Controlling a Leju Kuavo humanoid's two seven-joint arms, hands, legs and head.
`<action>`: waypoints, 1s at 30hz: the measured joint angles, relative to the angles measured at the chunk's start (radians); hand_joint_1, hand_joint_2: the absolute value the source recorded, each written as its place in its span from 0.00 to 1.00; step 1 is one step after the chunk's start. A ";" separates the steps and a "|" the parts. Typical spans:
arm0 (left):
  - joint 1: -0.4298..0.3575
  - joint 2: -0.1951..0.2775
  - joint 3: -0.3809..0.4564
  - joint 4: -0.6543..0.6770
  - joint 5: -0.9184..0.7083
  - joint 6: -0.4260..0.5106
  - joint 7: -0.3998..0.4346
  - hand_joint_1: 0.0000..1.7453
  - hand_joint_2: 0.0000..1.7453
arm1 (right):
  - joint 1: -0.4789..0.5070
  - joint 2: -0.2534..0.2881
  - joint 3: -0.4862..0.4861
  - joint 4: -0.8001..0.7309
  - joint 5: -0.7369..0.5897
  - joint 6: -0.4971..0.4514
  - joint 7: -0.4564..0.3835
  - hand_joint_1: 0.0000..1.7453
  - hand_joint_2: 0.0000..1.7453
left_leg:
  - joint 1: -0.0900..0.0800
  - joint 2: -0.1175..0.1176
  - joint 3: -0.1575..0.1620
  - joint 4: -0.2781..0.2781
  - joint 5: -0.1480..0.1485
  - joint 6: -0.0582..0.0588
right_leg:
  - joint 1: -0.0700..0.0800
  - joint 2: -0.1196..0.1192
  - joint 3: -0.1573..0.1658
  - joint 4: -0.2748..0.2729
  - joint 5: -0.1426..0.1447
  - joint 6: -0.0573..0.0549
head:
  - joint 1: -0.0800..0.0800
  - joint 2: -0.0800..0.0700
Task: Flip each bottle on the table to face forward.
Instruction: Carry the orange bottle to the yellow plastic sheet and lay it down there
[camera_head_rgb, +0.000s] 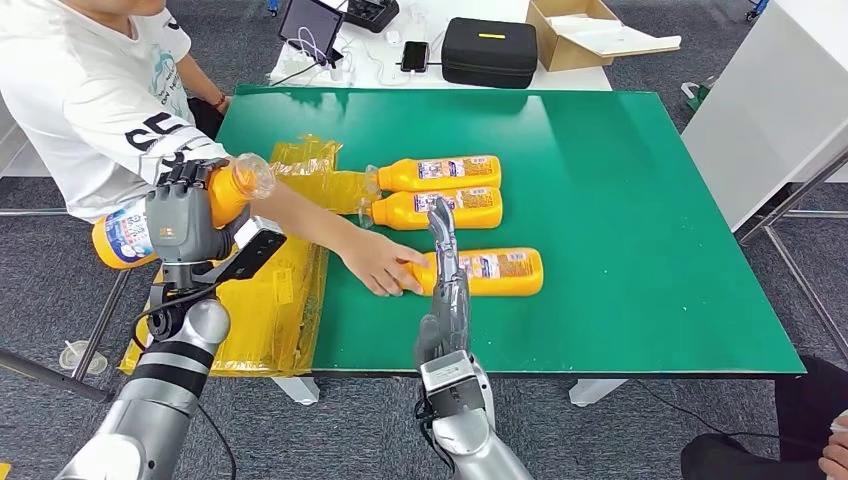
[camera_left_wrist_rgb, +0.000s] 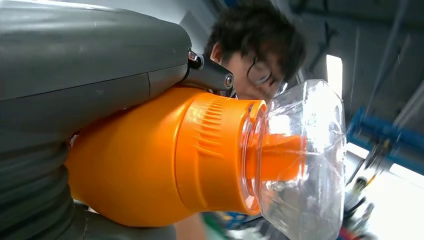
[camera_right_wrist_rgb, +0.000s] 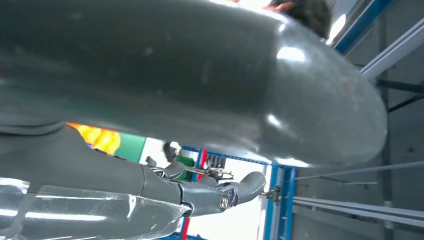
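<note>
My left hand (camera_head_rgb: 183, 218) grips an orange bottle (camera_head_rgb: 228, 190) off the table's left edge. Its clear cap (camera_head_rgb: 253, 174) points toward the table and its label end (camera_head_rgb: 125, 237) points away. The left wrist view shows the same bottle (camera_left_wrist_rgb: 160, 160) and cap (camera_left_wrist_rgb: 300, 160) under my hand (camera_left_wrist_rgb: 75, 65). Three more orange bottles lie on their sides on the green table (camera_head_rgb: 620, 200): a far one (camera_head_rgb: 445, 172), a middle one (camera_head_rgb: 440, 208) and a near one (camera_head_rgb: 505, 271). My right hand (camera_head_rgb: 447, 268) stands over the near bottle with fingers (camera_right_wrist_rgb: 215, 192) stretched out, holding nothing. A person's hand (camera_head_rgb: 383, 266) rests on that bottle's cap end.
The person (camera_head_rgb: 90, 90) leans in from the left, an arm across the table. A flat pad covered in yellow tape lies along the table's left edge. Beyond the far edge sit a black case (camera_head_rgb: 490, 50), a cardboard box (camera_head_rgb: 575, 30), a tablet (camera_head_rgb: 310, 25) and a phone (camera_head_rgb: 414, 55).
</note>
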 joint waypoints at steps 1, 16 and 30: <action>-0.013 0.010 -0.006 0.030 -0.025 -0.004 0.012 1.00 1.00 | 0.000 -0.003 0.005 -0.006 0.000 0.001 0.000 0.00 0.00 | 0.000 0.000 0.000 0.000 0.000 0.000 | 0.000 0.000 0.000 0.000 0.000 0.000 | 0.000 0.000; -0.086 0.107 -0.052 0.260 -0.066 -0.219 0.023 1.00 1.00 | 0.004 -0.020 0.024 -0.027 -0.023 0.061 0.000 0.00 0.00 | 0.000 0.001 -0.001 0.000 0.000 0.000 | 0.000 0.002 -0.001 0.000 0.000 0.000 | 0.000 0.000; -0.072 0.180 -0.031 0.356 0.022 -0.485 -0.062 1.00 1.00 | 0.010 -0.020 0.016 -0.010 -0.030 0.130 0.000 0.00 0.00 | 0.000 0.001 -0.002 0.000 0.000 0.000 | 0.000 0.002 -0.003 0.000 0.000 0.000 | 0.000 0.000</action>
